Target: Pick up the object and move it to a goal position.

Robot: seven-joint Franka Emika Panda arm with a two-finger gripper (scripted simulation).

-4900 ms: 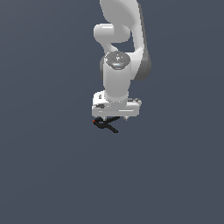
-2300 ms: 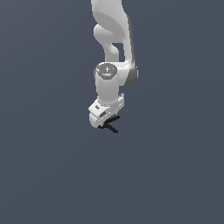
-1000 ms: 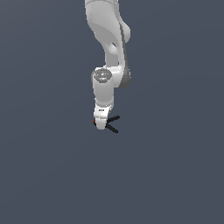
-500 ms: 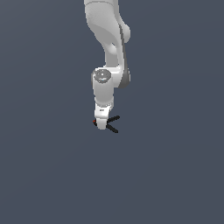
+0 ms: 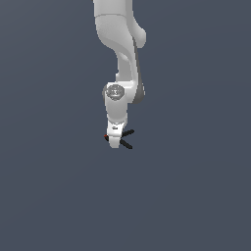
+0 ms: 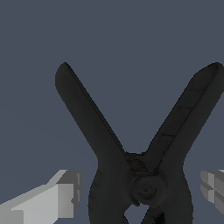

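Claw (image 5: 115, 142) down over the object (image 5: 126, 139) at frame centre, fingers (image 6: 52, 199) flanking its pivot — spread, no contact visible. Grasp not made; lift and carry to goal remain.

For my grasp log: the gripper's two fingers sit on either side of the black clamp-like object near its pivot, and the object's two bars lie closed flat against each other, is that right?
Not quite. The object's two bars are not closed together: the wrist view shows them spread apart in a V from the pivot. The rest holds: the gripper has a finger on either side of the object near its pivot, with gaps showing.
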